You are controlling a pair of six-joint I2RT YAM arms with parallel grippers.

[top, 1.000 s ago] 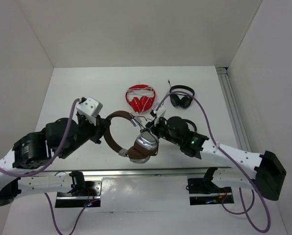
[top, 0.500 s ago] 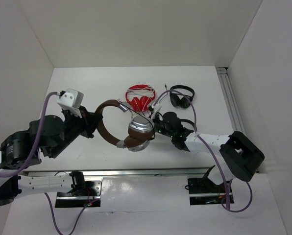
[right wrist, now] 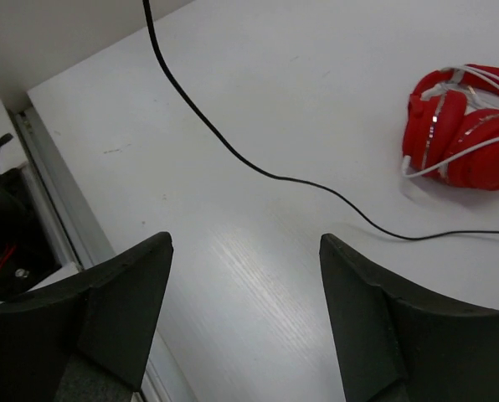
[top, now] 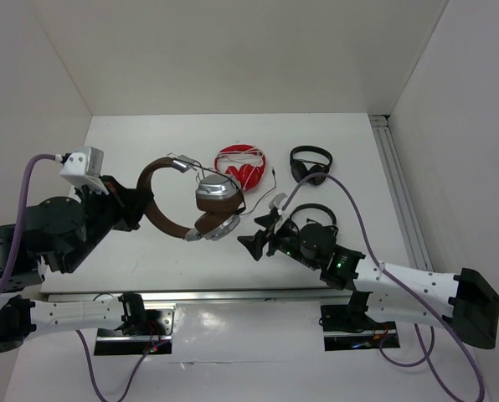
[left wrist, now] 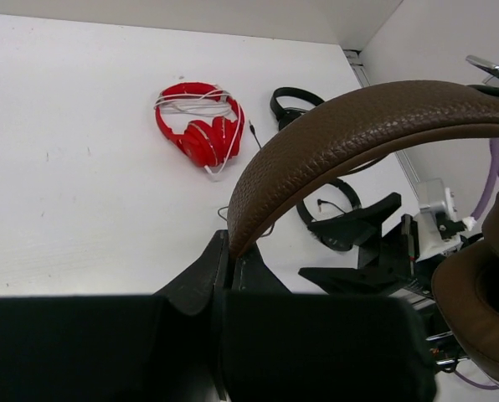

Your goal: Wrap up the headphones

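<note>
Held aloft: the left fingers (left wrist: pixel 201 270) stay clenched on the brown headband (left wrist: pixel 358 117), carrying the headphones (top: pixel 216 193) clear of the worktop (top: pixel 149 142), left of centre and just in front of the red pair (top: pixel 239 166).

A second ago the right arm was pressed in against the silver earcup. It has now dropped back toward the near edge, and the right fingers (top: pixel 251 245) stand spread and empty, well apart from the headphones. Over the same second the left arm has swung its load leftward and away from the right arm.

The thin dark cable (right wrist: pixel 275 177) is gripped by nobody. It hangs slack in the air from the headphones in a long curve, passing close by the red pair, and the right wrist view looks down on it between the parted fingers. A small black pair (top: pixel 310 163) sits at the back right, and another black pair (left wrist: pixel 333 209) lies close to the right arm.

The parting appears to end a two-armed hold, leaving one arm to steady the set. The cable already runs over the band's end and around the cups, so the winding itself looks begun, and the free right fingers seem placed to collect the loose cable.
</note>
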